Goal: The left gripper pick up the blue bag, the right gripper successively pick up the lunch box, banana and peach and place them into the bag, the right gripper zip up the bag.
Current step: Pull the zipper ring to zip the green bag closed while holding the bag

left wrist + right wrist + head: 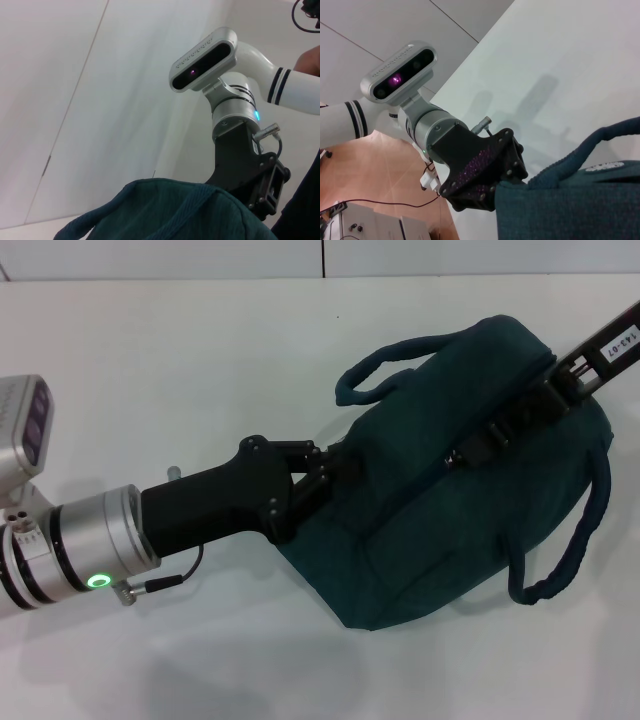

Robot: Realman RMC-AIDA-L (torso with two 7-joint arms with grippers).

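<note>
**A:** Where do you stand with the blue bag, that big dark teal fabric lunch bag with the two padded loop handles?

**B:** You have it on the white table, right of centre in the head view, bulging and apparently closed along the top. Your left gripper, the black two-fingered claw on the black-and-silver arm with the green light ring, is pressed into the bag's near end, with its fingers together on a fold of the fabric. My reading is that you hold that end so the bag cannot slide or twist while the other arm pulls along the zip line.

**A:** And the right side?

**B:** Your right gripper, the black claw on the grey-silver arm, lies across the top of the bag, along what looks like the zipper seam. It seems to be at the zip, but I cannot tell whether its fingers are parted or pinched on the pull; the ring itself is not visible to me.

**A:** The lunch box, banana and peach?

**B:** None shows anywhere on the table. Judging by the full shape of the bag, they are probably inside, so you look to be on the zipping step.

**A:** Anything readable?

**B:** A small white label on your right arm carries dark characters, too small for me to read with confidence. In the right wrist view, a pale oval logo sits on the bag's fabric beside a handle; its lettering is not legible.
</note>
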